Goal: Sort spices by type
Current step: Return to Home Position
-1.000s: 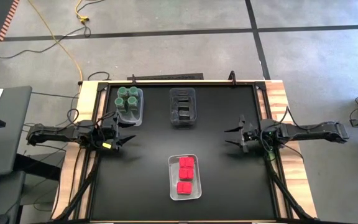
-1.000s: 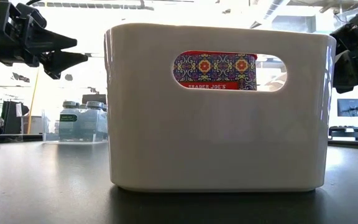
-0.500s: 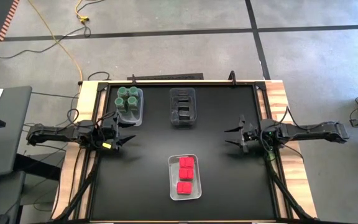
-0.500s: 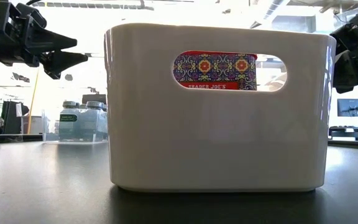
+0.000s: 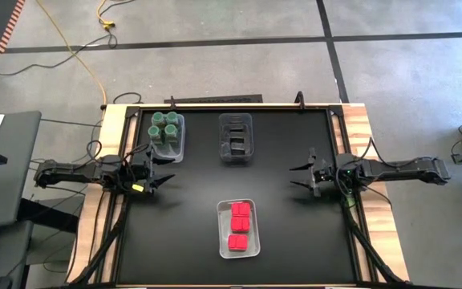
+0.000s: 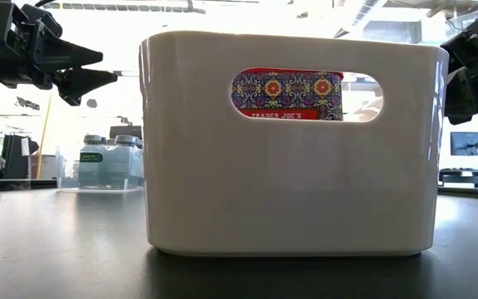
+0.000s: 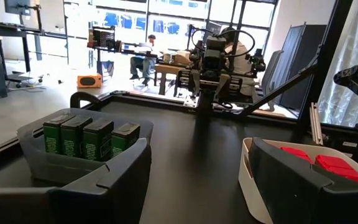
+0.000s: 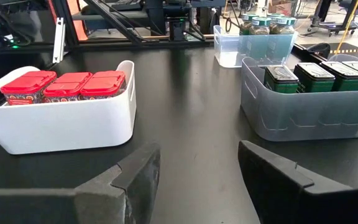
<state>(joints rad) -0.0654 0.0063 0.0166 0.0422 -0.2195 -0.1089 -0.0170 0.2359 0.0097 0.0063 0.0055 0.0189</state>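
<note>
Both my grippers hang empty, fingers spread wide: my left gripper [image 5: 165, 170] at the left edge of the table [image 5: 295, 241], my right gripper [image 5: 297, 177] at the right edge. Sorting looks finished: red packets [image 5: 240, 222] in the white bin [image 5: 239, 254], green-lidded jars [image 5: 165, 127] in the clear bin [image 5: 167, 153], dark boxes [image 5: 236, 138] in the grey bin [image 5: 236, 161]. All seem rigid, light and smooth; I'd pinch packets and boxes across narrow sides, jars below the lid.
</note>
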